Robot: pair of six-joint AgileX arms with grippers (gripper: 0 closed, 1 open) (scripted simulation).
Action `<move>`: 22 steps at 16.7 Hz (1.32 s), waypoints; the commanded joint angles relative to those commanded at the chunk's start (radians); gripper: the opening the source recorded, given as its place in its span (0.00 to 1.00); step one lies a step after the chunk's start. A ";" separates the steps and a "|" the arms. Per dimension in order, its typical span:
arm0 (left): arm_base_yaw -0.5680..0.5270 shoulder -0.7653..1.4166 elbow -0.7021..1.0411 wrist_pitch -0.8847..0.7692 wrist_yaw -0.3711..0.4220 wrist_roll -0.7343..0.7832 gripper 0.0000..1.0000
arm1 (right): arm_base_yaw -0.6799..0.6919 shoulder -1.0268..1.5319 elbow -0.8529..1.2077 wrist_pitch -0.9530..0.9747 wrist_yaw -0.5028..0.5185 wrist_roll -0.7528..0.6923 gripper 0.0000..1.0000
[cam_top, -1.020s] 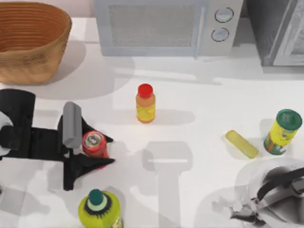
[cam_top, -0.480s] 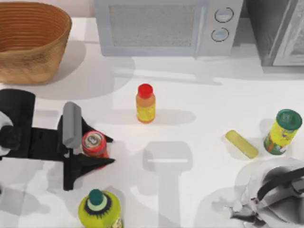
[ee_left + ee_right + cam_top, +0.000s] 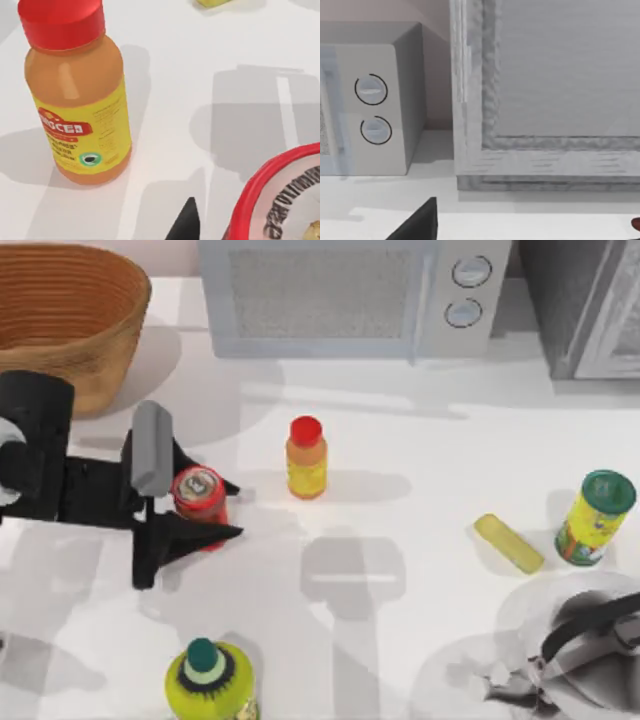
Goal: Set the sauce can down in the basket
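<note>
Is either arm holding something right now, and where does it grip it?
The left gripper holds the sauce can, its fingers clamped on the can's sides.

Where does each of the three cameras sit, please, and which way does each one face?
Top view: above the table, looking down; left gripper shut on the sauce can, basket nearby, grey kettle at the lower right.
Left wrist view: on the left arm, facing the orange bottle; a dark fingertip and the can's red rim show.
Right wrist view: on the right arm, facing the grey cabinet beside the microwave.
Shared: bottle, microwave.
</note>
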 joint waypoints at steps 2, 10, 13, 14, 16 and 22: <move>0.024 -0.011 0.125 -0.129 0.001 -0.007 0.00 | 0.000 0.000 0.000 0.000 0.000 0.000 1.00; 0.287 0.023 0.780 -0.536 -0.057 -0.148 0.00 | 0.000 0.000 0.000 0.000 0.000 0.000 1.00; 0.387 0.074 0.975 -0.621 -0.086 -0.227 0.00 | 0.000 0.000 0.000 0.000 0.000 0.000 1.00; 0.411 0.094 1.022 -0.641 -0.091 -0.253 0.00 | 0.000 0.000 0.000 0.000 0.000 0.000 1.00; 0.443 0.133 1.088 -0.671 -0.093 -0.297 0.00 | 0.000 0.000 0.000 0.000 0.000 0.000 1.00; 0.452 0.154 1.116 -0.683 -0.091 -0.319 0.00 | 0.000 0.000 0.000 0.000 0.000 0.000 1.00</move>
